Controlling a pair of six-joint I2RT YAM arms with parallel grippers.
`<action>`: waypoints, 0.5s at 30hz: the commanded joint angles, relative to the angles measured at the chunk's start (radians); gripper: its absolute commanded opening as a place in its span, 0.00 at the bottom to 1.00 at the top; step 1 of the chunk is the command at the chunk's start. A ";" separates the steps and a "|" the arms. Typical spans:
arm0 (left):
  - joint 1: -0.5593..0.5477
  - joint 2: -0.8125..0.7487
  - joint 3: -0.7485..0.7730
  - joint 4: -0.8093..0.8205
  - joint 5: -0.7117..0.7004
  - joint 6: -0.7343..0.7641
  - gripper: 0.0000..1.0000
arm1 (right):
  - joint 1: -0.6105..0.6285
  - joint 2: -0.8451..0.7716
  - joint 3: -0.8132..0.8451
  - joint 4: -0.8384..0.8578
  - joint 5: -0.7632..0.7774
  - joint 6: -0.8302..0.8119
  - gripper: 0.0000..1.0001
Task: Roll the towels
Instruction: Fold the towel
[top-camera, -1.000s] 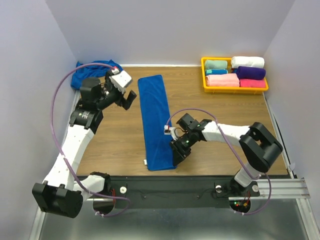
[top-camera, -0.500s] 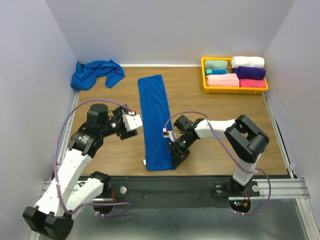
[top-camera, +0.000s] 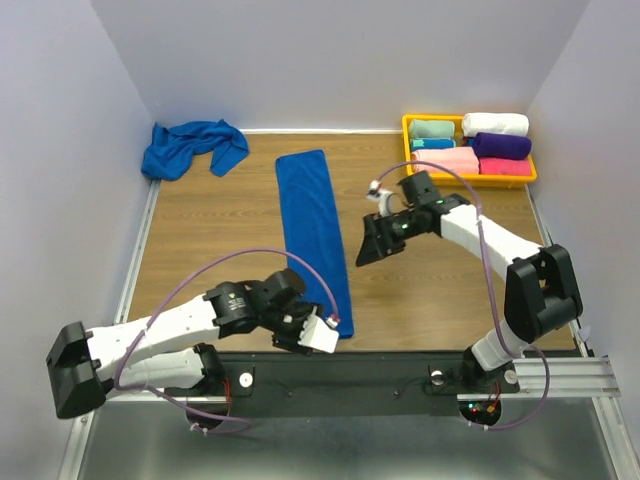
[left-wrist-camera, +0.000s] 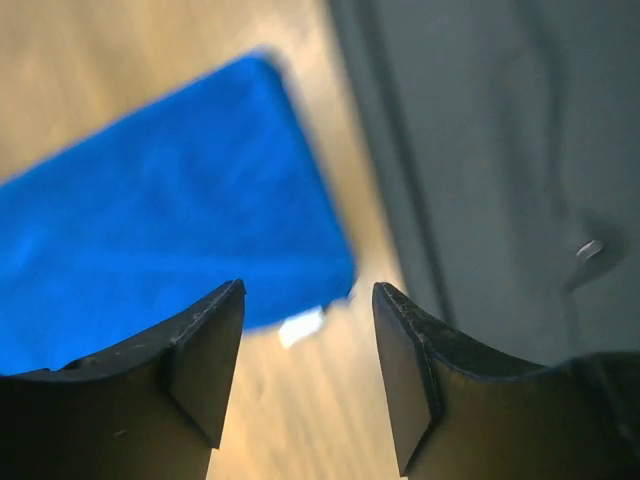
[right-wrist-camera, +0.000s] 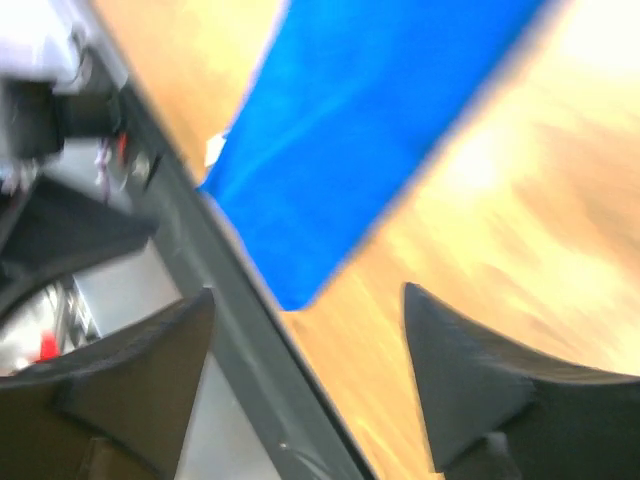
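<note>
One royal-blue towel (top-camera: 312, 230) lies flat as a long strip down the middle of the table. It also shows in the left wrist view (left-wrist-camera: 160, 220) and, blurred, in the right wrist view (right-wrist-camera: 360, 120). The second blue towel (top-camera: 190, 145) lies crumpled in the back left corner. My left gripper (top-camera: 300, 335) is open and empty, low at the strip's near end, by the corner with a small white tag (left-wrist-camera: 300, 328). My right gripper (top-camera: 365, 252) is open and empty, raised to the right of the strip's middle.
A yellow tray (top-camera: 408, 150) at the back right holds rolled teal, white, pink and purple towels. The table's dark front rail (top-camera: 400, 365) runs just in front of the left gripper; it also shows in the left wrist view (left-wrist-camera: 480, 150). Walls close in on three sides.
My left arm has swung from the back left down to the strip's near end. My right gripper has left the strip's near right corner and moved up and away to the right.
</note>
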 joint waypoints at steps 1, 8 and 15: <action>-0.144 0.069 -0.022 0.160 -0.064 -0.137 0.58 | -0.104 -0.024 0.051 -0.061 0.029 -0.014 0.84; -0.189 0.256 0.010 0.257 -0.084 -0.197 0.43 | -0.167 -0.044 0.049 -0.074 0.040 -0.019 0.84; -0.193 0.380 0.016 0.335 -0.170 -0.229 0.45 | -0.183 -0.034 0.063 -0.095 0.021 -0.034 0.84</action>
